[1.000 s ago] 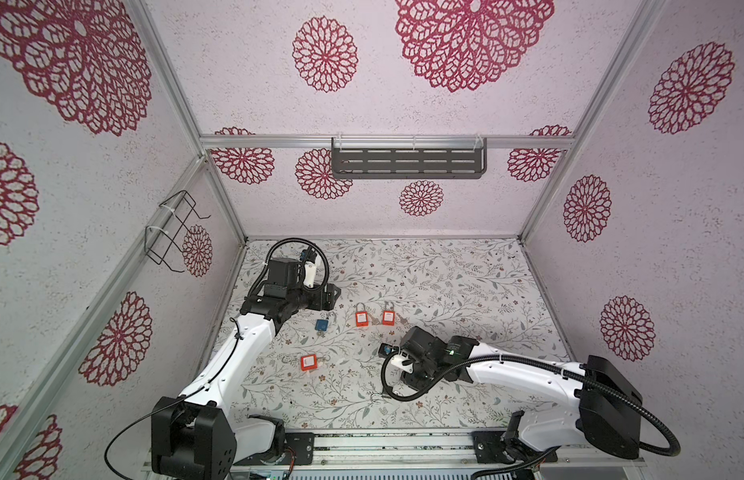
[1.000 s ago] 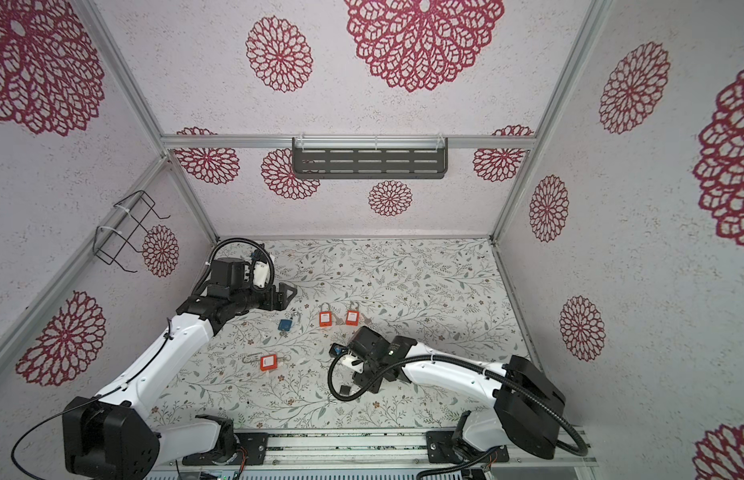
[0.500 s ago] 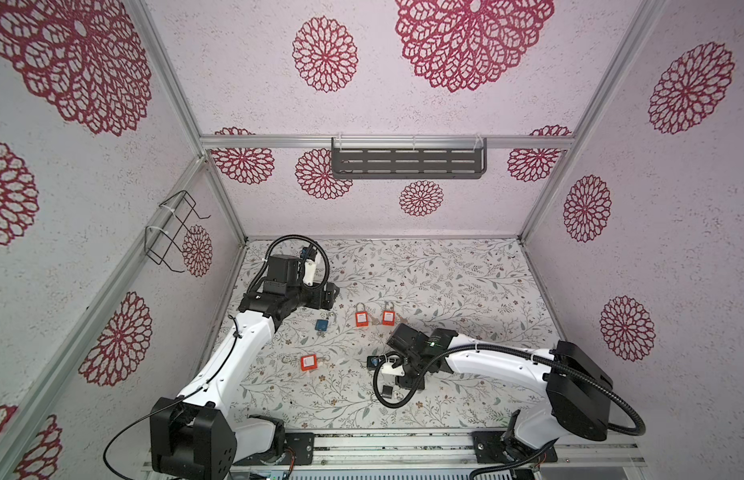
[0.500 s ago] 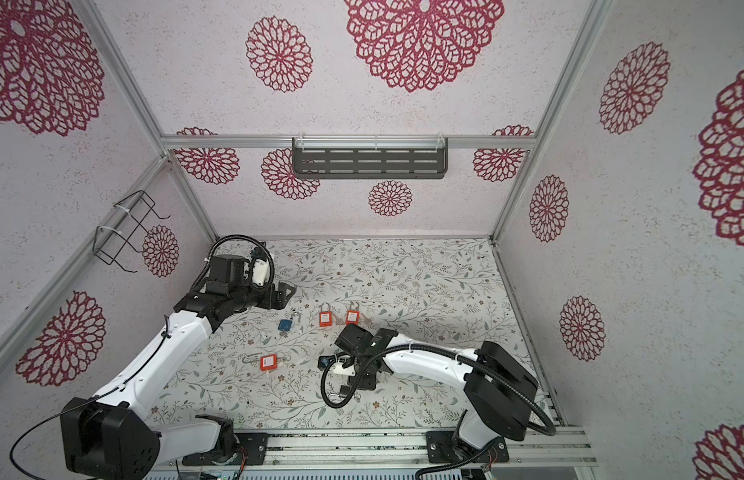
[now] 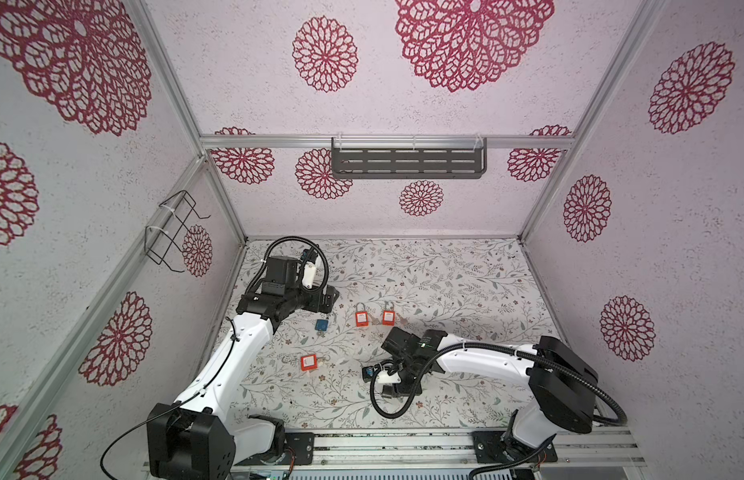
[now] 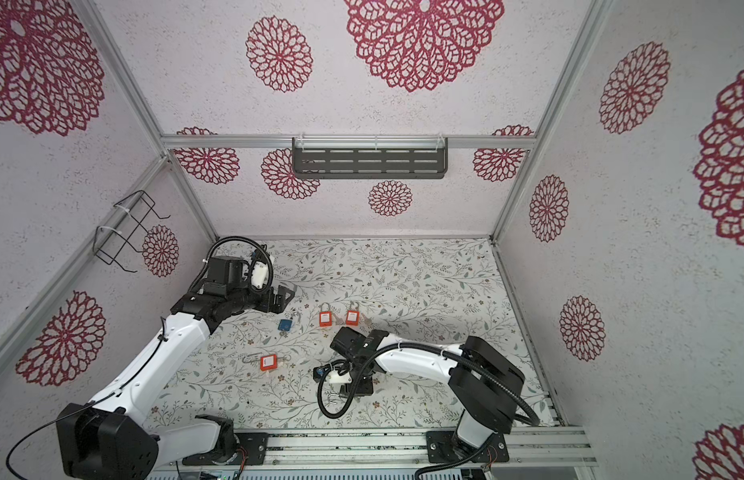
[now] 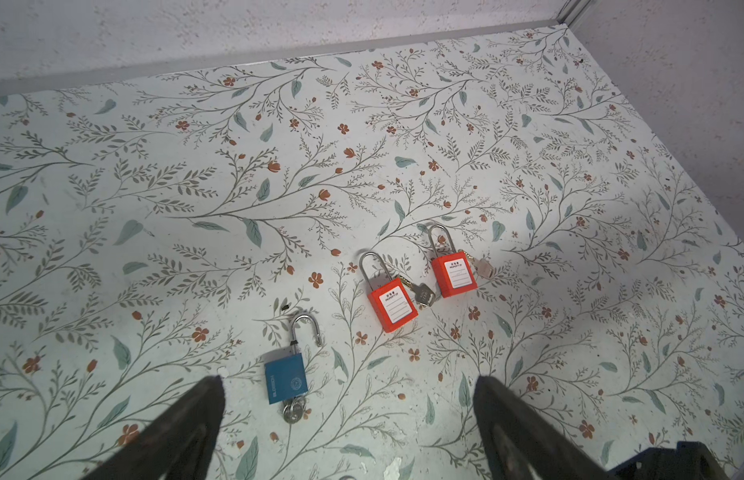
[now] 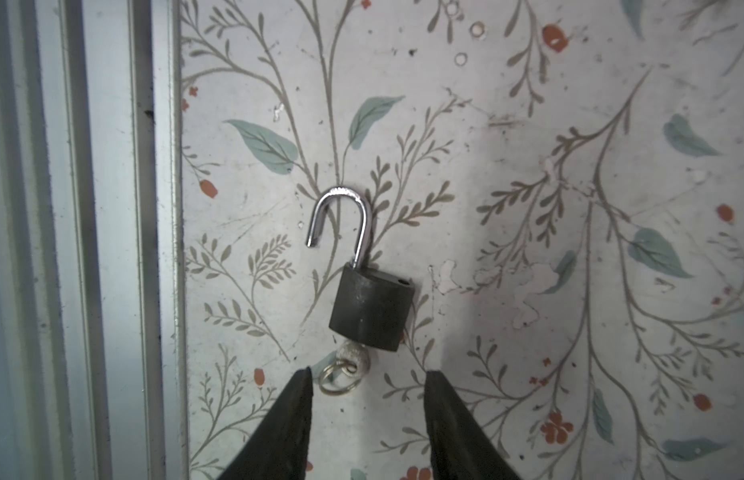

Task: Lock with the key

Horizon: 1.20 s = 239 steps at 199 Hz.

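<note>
A black padlock [image 8: 372,309] lies flat with its shackle swung open and a key [image 8: 353,357] on a ring in its base. My right gripper [image 8: 367,376] hovers open just behind that key, touching nothing. In a top view it [image 6: 357,388] is near the front edge. A blue padlock [image 7: 286,380], shackle open and key [image 7: 294,411] inserted, lies ahead of my left gripper [image 7: 347,380], which is wide open and empty. In both top views the blue padlock [image 5: 321,325] lies just in front of the left gripper [image 5: 329,300].
Two red padlocks [image 7: 393,305] [image 7: 455,272] with keys lie side by side, shackles closed. A third red padlock [image 5: 308,363] lies nearer the front. The aluminium front rail [image 8: 112,249] runs close to the black padlock. A grey shelf [image 5: 407,162] and a wire basket [image 5: 172,230] hang on the walls.
My right wrist has swung round toward the front edge and its jaws have spread wider. The left jaws have opened a little more; the left arm has barely moved.
</note>
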Motion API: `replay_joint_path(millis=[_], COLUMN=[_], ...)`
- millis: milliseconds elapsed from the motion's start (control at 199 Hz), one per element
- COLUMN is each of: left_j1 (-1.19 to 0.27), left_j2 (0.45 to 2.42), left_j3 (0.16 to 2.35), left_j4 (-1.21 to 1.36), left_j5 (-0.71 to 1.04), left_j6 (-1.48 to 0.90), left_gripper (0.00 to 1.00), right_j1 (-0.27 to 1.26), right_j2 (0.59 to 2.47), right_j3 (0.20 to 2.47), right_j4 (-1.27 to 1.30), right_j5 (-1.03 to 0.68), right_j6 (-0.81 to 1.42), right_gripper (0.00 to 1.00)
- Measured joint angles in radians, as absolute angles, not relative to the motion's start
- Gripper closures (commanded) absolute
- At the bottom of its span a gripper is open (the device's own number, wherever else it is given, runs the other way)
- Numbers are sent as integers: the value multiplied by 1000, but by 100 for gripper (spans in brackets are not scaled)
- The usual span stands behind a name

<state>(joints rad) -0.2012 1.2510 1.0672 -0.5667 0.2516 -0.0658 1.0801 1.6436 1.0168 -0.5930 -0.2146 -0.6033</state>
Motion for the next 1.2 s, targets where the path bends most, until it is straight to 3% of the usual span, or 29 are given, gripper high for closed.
replay_joint_path(millis=[764, 1202], left_j1=[-201, -201], left_j2=[1221, 1221], left_j3=[1031, 1031], left_j4=[-561, -561], left_j5=[249, 234], left_j6=[-59, -59], left_gripper=[0, 0], right_j1=[1105, 1110], right_j2=[1748, 1783], right_j3=[1057, 1101], right_j4=[-558, -580], right_j5=[-160, -109], right_j6=[-643, -635], right_gripper=[45, 48])
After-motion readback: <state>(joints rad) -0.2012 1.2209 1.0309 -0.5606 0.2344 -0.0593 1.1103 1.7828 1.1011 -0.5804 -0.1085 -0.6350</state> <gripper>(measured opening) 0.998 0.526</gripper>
